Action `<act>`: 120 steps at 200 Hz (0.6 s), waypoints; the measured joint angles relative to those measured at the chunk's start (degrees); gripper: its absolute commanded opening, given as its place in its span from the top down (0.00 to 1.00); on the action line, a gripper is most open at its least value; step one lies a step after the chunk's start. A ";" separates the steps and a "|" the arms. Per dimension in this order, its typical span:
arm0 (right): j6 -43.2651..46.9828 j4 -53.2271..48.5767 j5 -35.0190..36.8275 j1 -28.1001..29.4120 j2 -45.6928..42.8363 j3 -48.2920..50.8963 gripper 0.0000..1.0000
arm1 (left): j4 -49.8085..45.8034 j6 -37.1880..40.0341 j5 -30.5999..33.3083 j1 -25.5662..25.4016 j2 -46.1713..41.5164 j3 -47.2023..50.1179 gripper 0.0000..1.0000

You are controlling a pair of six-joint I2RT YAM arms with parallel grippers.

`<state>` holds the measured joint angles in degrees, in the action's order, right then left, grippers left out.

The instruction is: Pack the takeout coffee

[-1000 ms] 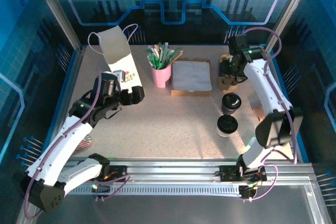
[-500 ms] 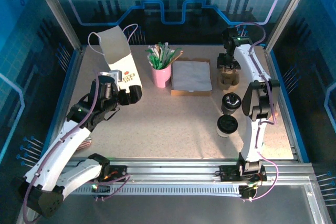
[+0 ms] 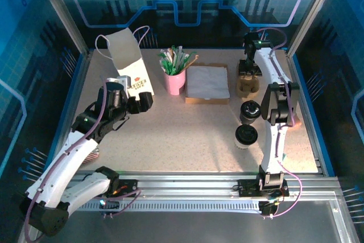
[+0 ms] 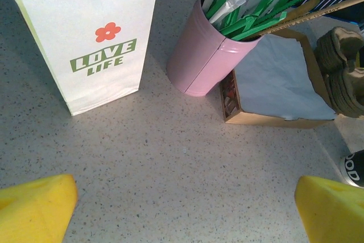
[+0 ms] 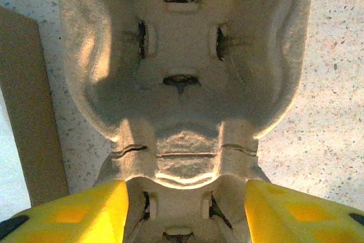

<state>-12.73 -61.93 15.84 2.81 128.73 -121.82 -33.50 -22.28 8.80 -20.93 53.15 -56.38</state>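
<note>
**Top view.** The right claw [image 3: 248, 71] is down over the cardboard cup carrier [image 3: 248, 87] at the far right of the table [image 3: 187, 135]. One coffee cup [image 3: 246, 135] and a second coffee cup [image 3: 250, 110], both lidded, stand nearer the robot, well apart from the paper bag [image 3: 129, 64]. Neither is packed. The second cup sits just beside the right arm. The left claw [image 3: 142, 102] hovers by the bag.

**Left wrist view.** The left claw [image 4: 182, 211] is fully spread and holds nothing. The bag [image 4: 85, 32], a pink cup [image 4: 199, 61] and a napkin box [image 4: 273, 92] lie ahead.

**Right wrist view.** The right claw [image 5: 185, 209] is part-open and straddles the carrier [image 5: 182, 78]. Whether its fingers press on the carrier cannot be told.

**Hazards.** An off-centre pinch on so light a carrier could tilt it or shove it against the napkin box. Any sweep of the right arm could topple the adjacent cup.
</note>
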 measured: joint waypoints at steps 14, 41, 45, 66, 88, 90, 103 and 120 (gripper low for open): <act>0.20 0.07 -0.04 0.02 0.50 -0.35 0.45 | 0.00 0.00 0.04 0.00 0.00 0.00 0.01; 0.46 0.11 -0.11 0.00 1.90 -0.76 0.47 | 0.00 0.02 0.11 0.00 0.00 0.00 0.01; 0.48 0.09 -0.15 0.00 2.12 -0.76 0.47 | 0.00 0.02 0.22 0.00 0.00 0.00 0.01; 0.63 0.09 -0.26 0.00 2.75 -0.76 0.48 | 0.00 0.04 0.44 0.00 0.00 0.00 0.01; 0.81 0.04 -0.26 0.00 2.78 -1.11 0.49 | 0.00 0.22 0.44 0.00 0.00 0.00 0.01; 0.81 0.07 -0.26 0.00 2.80 -1.20 0.50 | 0.00 0.22 0.44 0.00 0.00 0.00 0.01; 0.85 0.17 -0.24 0.00 2.82 -1.49 0.52 | 0.00 0.22 0.46 0.00 0.00 0.00 0.01; 0.85 0.33 -0.26 0.00 2.84 -1.57 0.53 | 0.00 0.22 0.44 0.00 0.00 0.00 0.01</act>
<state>-11.88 -61.60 15.57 2.81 131.57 -123.39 -33.50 -22.06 9.23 -20.93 53.15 -56.38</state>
